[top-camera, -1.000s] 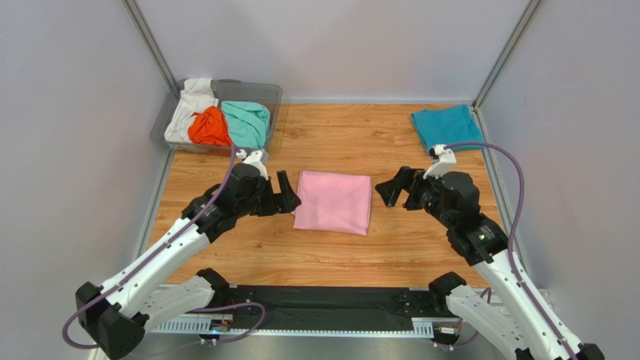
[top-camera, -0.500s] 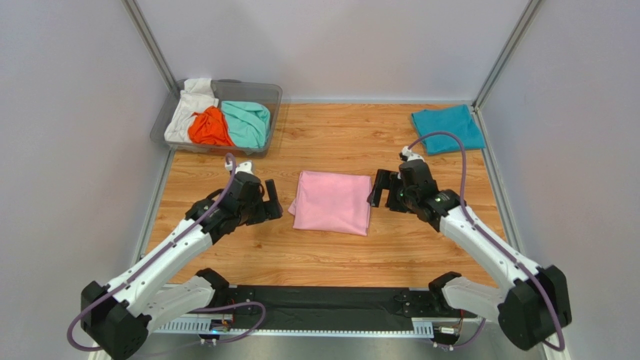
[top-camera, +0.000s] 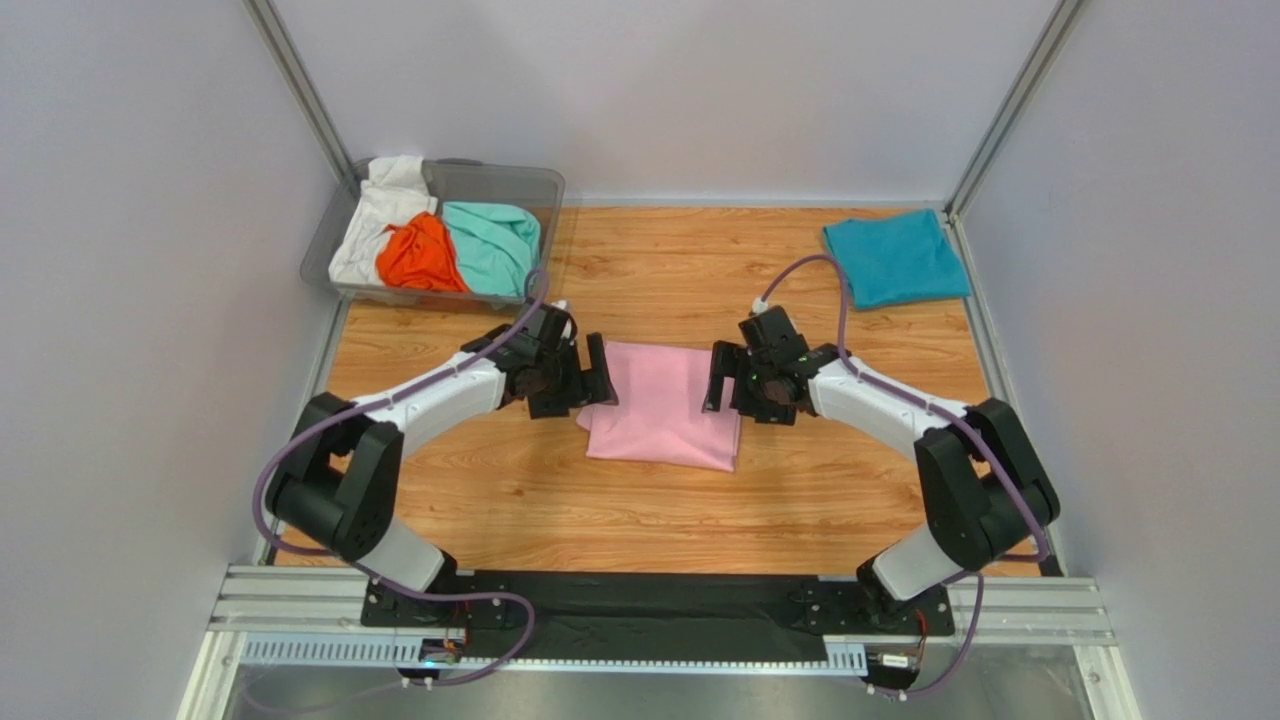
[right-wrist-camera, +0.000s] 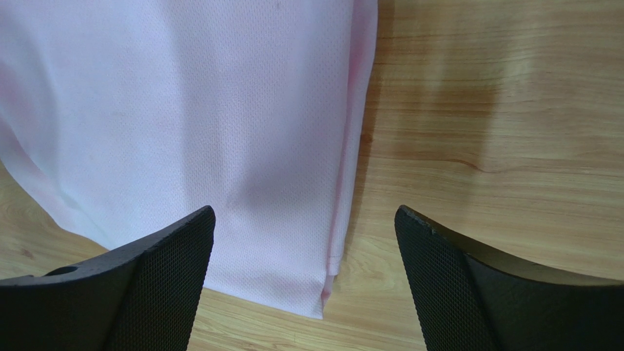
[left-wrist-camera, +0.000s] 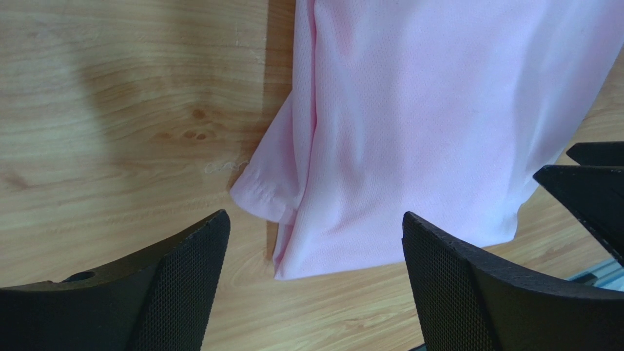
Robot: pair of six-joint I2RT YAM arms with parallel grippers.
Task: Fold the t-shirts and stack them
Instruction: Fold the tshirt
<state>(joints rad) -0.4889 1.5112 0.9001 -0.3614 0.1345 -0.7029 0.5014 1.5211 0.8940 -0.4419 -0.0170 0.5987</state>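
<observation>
A wooden desk (top-camera: 661, 495) fills the view from above, with grey walls on three sides. My two arms reach in from the near edge, and both bend towards the middle.

A clear plastic bin (top-camera: 544, 183) stands at the far left corner of the desk. Three crumpled tees lie in it: a white t-shirt (top-camera: 368, 222) on the left, an orange t-shirt (top-camera: 416, 255) in the middle and a mint-green t-shirt (top-camera: 493, 243) on the right.

The pink t-shirt (top-camera: 669, 405) lies flat in the centre of the desk, folded into a rough square. A small flap of sleeve sticks out at its left edge near the near left corner of the fold.

A teal-blue t-shirt (top-camera: 896, 258) lies folded at the far right corner of the desk, well apart from the pink one.

My left pincer (left-wrist-camera: 313, 219) is at the left edge of the pink t-shirt. Its black mesh-textured fingers (left-wrist-camera: 469, 292) are spread wide with nothing clamped between them. In its wrist view the near left corner of the shirt lies in the gap.

My right pincer (right-wrist-camera: 304, 212) is at the shirt's right edge and is also spread wide, gripping nothing. The folded right edge of the shirt lies in its gap, with bare wood beside it.

I cannot tell whether either pincer touches the cloth.
</observation>
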